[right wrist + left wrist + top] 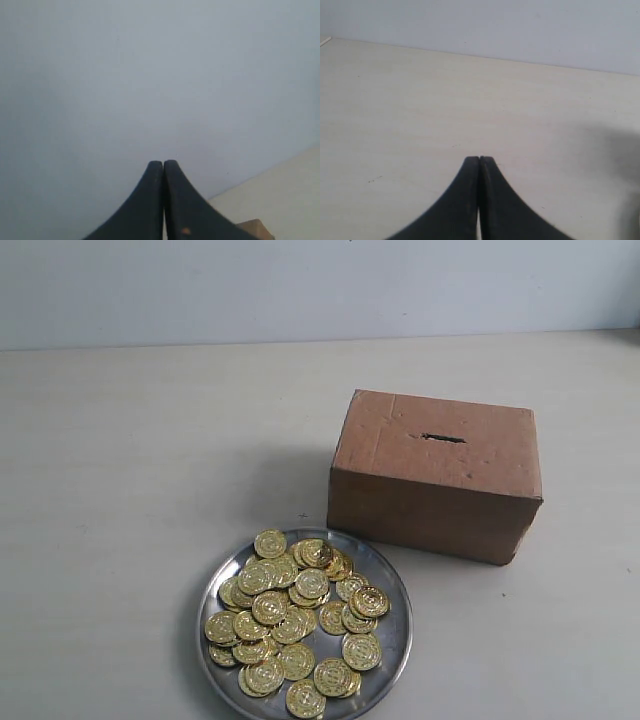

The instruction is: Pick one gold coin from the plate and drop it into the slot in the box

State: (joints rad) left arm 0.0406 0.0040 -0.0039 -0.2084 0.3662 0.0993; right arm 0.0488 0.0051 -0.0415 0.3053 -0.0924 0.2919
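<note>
- Gold coins (295, 625) lie in a loose heap on the plate (401, 612). They are round, shiny and yellow, with raised patterns. They overlap, so an exact count cannot be made, but there are dozens.
- The one plate is round, silver metal and mirror-bright, with a low rim. It sits near the front of the table (150, 460), about in the middle.
- The one box (430, 495) is brown cardboard with flat, slightly creased sides. It stands farther back and to the right, just beside the plate.
- The one slot (442, 437) is a short dark slit with rough edges in the top of the box.
- The table is pale and smooth.
- The left gripper (479, 160) has two black curved fingers pressed together, holding nothing, above bare table.
- The right gripper (163, 163) is also squeezed closed and empty.
</note>
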